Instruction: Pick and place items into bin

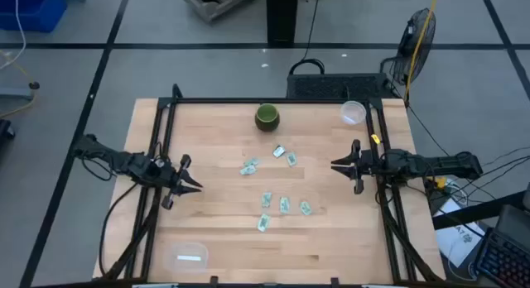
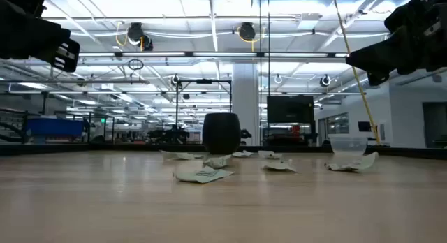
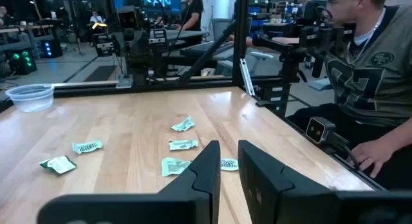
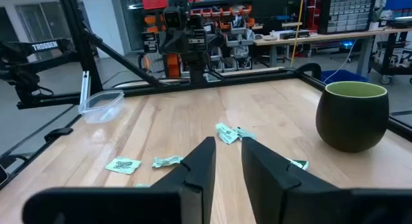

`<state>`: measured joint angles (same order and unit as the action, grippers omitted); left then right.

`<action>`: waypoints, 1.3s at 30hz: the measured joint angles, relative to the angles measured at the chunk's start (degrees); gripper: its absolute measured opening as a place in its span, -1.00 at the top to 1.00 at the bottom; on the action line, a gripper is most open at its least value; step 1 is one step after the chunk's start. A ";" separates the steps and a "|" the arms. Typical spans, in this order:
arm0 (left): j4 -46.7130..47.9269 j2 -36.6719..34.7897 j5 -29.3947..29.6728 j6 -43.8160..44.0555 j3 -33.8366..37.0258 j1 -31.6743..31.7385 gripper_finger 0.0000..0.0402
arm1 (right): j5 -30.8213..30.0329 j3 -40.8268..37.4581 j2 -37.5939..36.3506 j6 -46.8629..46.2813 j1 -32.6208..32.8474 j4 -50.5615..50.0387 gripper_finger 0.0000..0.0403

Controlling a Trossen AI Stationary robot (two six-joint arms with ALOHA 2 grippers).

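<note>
Both hands (image 1: 192, 185) (image 1: 334, 165) slightly apart, empty.

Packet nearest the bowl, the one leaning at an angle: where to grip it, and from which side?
Probably straight down from above. The packet lies flat on the table, so only its edges can be pinched; close the fingers across its short width. The bowl is apart from it, and a neighbouring packet lies close, so approach vertically. The right gripper is nearer.

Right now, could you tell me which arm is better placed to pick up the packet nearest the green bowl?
Probably the right: its gripper sits open, nearer that packet and the bowl than the left gripper.
</note>
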<state>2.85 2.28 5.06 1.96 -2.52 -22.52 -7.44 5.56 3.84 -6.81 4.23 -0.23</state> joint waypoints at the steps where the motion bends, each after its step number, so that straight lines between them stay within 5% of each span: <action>1: 0.00 0.01 0.00 0.00 0.00 0.00 0.69 | 0.00 0.00 0.00 0.00 0.00 0.00 0.66; 39: 0.00 0.00 0.02 0.01 0.00 0.01 0.69 | -0.02 0.00 0.00 0.15 0.02 2.57 0.66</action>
<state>2.85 2.28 5.08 1.97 -2.52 -22.52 -7.46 5.56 3.84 -6.66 4.25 2.34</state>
